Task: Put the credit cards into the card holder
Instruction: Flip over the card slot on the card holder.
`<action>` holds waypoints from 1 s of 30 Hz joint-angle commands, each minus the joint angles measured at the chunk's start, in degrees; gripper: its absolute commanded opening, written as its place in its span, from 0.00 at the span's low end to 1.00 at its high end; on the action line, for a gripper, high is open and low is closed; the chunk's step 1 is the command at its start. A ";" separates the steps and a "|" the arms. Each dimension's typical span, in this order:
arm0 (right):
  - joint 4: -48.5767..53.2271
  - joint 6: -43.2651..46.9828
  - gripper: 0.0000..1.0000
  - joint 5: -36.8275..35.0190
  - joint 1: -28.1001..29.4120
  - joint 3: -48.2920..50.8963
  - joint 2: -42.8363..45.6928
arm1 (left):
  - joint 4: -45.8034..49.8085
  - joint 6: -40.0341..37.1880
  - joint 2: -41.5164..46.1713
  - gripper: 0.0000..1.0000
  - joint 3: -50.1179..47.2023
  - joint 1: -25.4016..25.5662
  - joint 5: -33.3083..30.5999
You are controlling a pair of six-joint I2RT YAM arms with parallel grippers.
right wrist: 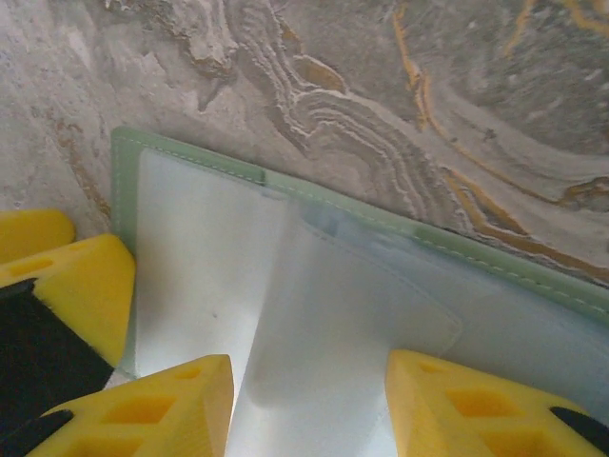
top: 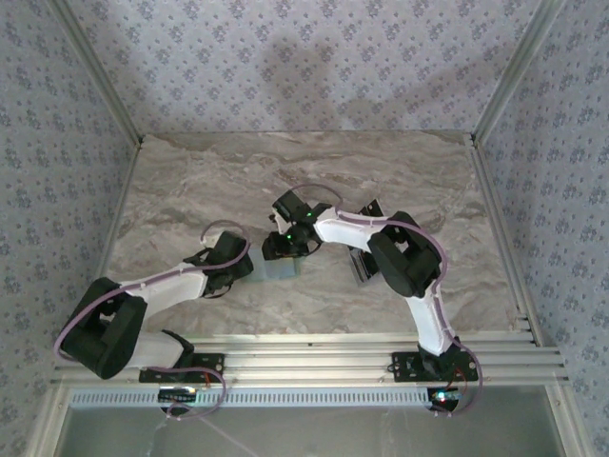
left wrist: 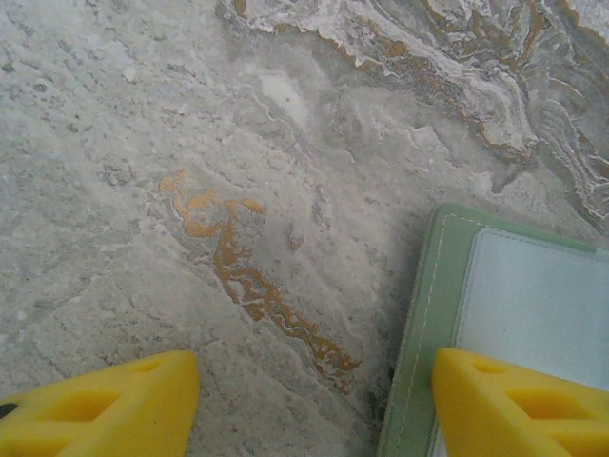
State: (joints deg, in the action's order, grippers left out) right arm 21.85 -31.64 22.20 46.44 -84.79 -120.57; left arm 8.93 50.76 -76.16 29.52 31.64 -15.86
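- (a) card holder (top: 277, 269): lies open, grey face up, mid-table btw. the two arms. Sage-green stitched rim; clear inner pocket (right wrist: 333, 314) stands raised off the face.
- (b) credit cards (top: 360, 267): dark rows partly under the R arm's elbow, apart from the holder on its right. None seen in either claw.
- (c) L gripper (left wrist: 316, 386): jaws apart, nothing btw. them. One finger (left wrist: 514, 400) sits over the holder's edge, the other over bare marble tabletop (left wrist: 143, 143).
- (d) R gripper (right wrist: 309, 371): jaws apart w/ the pocket flap running btw. them; can't tell whether they pinch it.
- Step in hand (judged): brace the holder and open the pocket before a card is fetched.
- To do it well: L finger presses flat on the rim only, clear of the pocket mouth, so the holder can't slide. R lifts the flap gently, no twist; thin plastic prob. creases or springs shut.
- Risk: too high a lift drags the whole holder from under L.
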 commanded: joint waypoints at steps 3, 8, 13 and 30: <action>-1.28 -3.63 0.48 2.76 0.26 0.32 -1.88 | -1.99 -1.50 3.14 0.66 -1.45 0.27 0.83; -2.40 -5.75 0.48 2.83 0.31 0.98 -1.77 | -1.80 -2.38 10.72 0.66 -4.37 0.33 2.14; -3.64 -7.11 0.49 3.20 0.30 1.54 -1.77 | -3.41 -3.68 17.43 0.66 -7.91 0.68 7.34; -4.79 -8.53 0.52 3.73 0.32 1.98 -2.30 | -12.68 -6.77 17.36 0.66 -9.55 8.04 9.69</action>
State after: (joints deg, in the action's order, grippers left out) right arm 16.73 -39.33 25.12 46.44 -83.70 -121.21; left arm -0.78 45.60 -57.47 18.87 39.03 -6.81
